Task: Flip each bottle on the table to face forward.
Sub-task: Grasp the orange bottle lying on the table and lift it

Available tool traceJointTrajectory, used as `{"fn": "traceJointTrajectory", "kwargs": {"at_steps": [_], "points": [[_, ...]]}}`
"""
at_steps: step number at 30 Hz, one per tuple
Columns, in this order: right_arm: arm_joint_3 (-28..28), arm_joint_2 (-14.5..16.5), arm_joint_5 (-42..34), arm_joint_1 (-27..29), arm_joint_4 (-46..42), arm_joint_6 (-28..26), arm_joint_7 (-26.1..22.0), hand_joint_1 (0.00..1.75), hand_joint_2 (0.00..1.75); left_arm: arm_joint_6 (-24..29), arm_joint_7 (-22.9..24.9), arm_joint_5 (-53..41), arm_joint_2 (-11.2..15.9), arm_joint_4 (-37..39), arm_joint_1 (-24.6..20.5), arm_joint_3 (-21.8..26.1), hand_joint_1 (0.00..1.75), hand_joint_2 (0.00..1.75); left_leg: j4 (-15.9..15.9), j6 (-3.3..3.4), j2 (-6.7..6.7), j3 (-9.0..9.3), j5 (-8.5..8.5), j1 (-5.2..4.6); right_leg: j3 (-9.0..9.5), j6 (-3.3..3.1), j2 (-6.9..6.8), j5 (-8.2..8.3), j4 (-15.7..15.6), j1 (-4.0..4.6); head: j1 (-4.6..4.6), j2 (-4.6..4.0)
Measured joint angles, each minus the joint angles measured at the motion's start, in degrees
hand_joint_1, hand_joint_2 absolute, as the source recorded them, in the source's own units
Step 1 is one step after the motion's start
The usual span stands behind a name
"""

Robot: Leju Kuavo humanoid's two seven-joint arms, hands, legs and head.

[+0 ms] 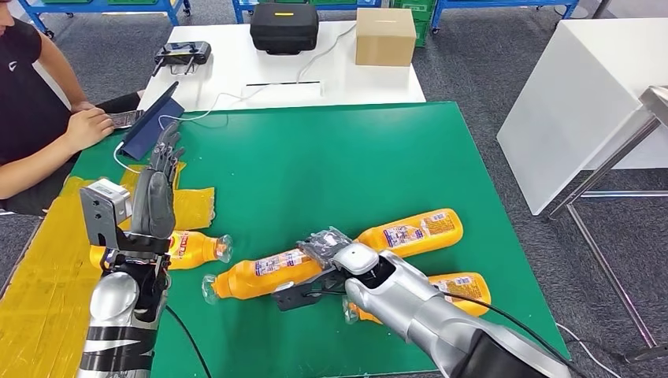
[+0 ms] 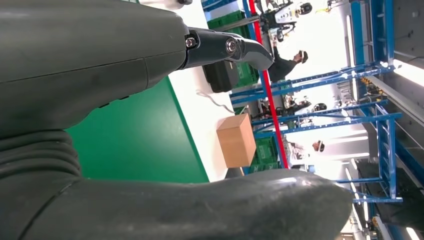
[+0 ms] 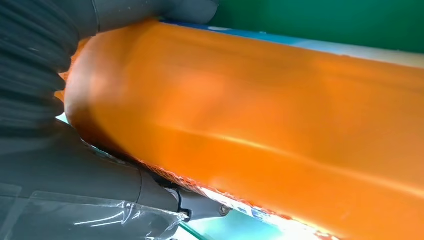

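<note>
Right hand (image 1: 340, 253) is wrapped around the middle bottle (image 1: 264, 274), lying on the green bench (image 1: 315, 157) between the others. You're just gripping this one, I'd say. Your left hand (image 1: 160, 177) hangs raised and empty, fingers apart, above the left bottle (image 1: 193, 248). Next: lift the held bottle, roll it label-up, let go cleanly, then check the two bottles (image 1: 410, 231) beside your right arm.

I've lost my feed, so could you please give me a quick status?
Right hand grips the middle bottle. Left hand raised, open, empty. Three other bottles lie flat. Nothing in the way.
</note>
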Motion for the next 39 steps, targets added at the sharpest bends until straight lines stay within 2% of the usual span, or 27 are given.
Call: {"fn": "traceJointTrajectory", "kwargs": {"at_steps": [9, 11, 13, 15, 17, 21, 24, 27, 33, 39], "points": [[-3.72, -0.01, -0.57, 2.83, -2.44, -5.43, 3.21, 1.75, 1.75, -0.73, 2.09, 1.51, -0.10, -1.01, 0.87, 0.03, 0.00, 0.00, 0.00, 0.00, -0.02, -0.09, 0.00, 0.00, -0.07, 0.00, 0.00, 0.00, 0.01, 0.00, 0.01, -0.01], [-5.35, -0.26, -1.13, 4.49, -3.71, -10.45, 4.64, 1.75, 1.75, -2.07, 2.85, 4.82, -0.16, -1.04, 1.71, 0.19, 0.00, 0.87, 0.00, 0.00, -0.04, -0.15, 0.00, 0.00, -0.10, 0.01, -0.01, 0.00, 0.01, 0.00, 0.01, -0.01], [-8.51, -0.69, -2.17, 7.40, -6.54, -18.02, 6.08, 1.75, 1.75, -2.81, 2.75, 9.28, -0.32, -1.16, 3.34, 0.71, 0.00, 1.75, 0.00, 0.00, -0.06, -0.25, 0.00, 0.00, -0.18, 0.01, -0.01, 0.00, 0.01, 0.00, 0.02, -0.01], [-12.87, -1.15, -3.67, 11.00, -11.33, -24.57, 6.49, 1.75, 1.75, -1.17, 1.11, 12.20, -0.61, -1.92, 5.26, 1.60, 0.00, 1.75, 0.00, 0.00, -0.04, -0.37, 0.00, 0.00, -0.30, 0.01, -0.01, -0.01, 0.02, 0.00, 0.01, -0.01], [-17.27, -1.46, -5.26, 14.36, -16.84, -27.95, 6.13, 1.75, 1.75, 3.68, -2.30, 12.12, -0.98, -3.45, 6.65, 2.75, 0.00, 1.75, 0.01, 0.00, -0.05, -0.50, -0.01, 0.01, -0.42, 0.01, -0.01, -0.01, 0.02, 0.00, 0.02, -0.01], [-23.22, -1.79, -7.38, 18.83, -25.07, -29.17, 4.67, 1.75, 1.75, 15.76, -9.00, 7.38, -1.30, -7.70, 7.44, 5.20, 0.00, 1.75, 0.00, 0.00, -0.10, -0.63, -0.01, 0.01, -0.53, 0.01, -0.03, -0.01, 0.02, 0.00, 0.01, -0.01], [-25.55, -1.87, -8.94, 20.87, -28.39, -30.59, 2.98, 1.75, 1.75, 19.22, -9.31, 8.10, -1.35, -10.04, 7.70, 6.68, 0.00, 1.75, 0.00, 0.00, -0.10, -0.62, -0.01, 0.01, -0.54, 0.01, -0.03, -0.01, 0.01, 0.00, 0.01, -0.01], [-27.42, -1.90, -10.90, 22.72, -30.92, -32.84, 1.34, 1.75, 1.75, 17.37, -6.26, 13.71, -1.37, -11.07, 8.42, 7.46, 0.00, 1.75, 0.00, 0.00, -0.13, -0.61, 0.00, 0.01, -0.54, 0.01, -0.03, -0.01, 0.01, 0.00, 0.02, -0.01], [-29.51, -2.14, -12.60, 25.24, -35.21, -34.75, -0.07, 1.75, 1.75, 5.85, 3.92, 28.19, -1.38, -11.18, 11.05, 5.27, 0.00, 1.75, 0.00, 0.01, -0.06, -0.62, -0.01, -0.01, -0.55, 0.01, -0.03, -0.01, 0.01, -0.02, 0.01, -0.01], [-29.84, -2.48, -12.99, 25.88, -37.26, -34.72, -0.56, 1.75, 1.75, 0.89, 7.74, 34.03, -1.29, -11.18, 12.80, 2.77, 0.00, 1.75, 0.00, 0.01, -0.07, -0.65, -0.01, -0.01, -0.60, 0.01, -0.03, -0.01, 0.00, -0.03, 0.01, -0.01]]}}
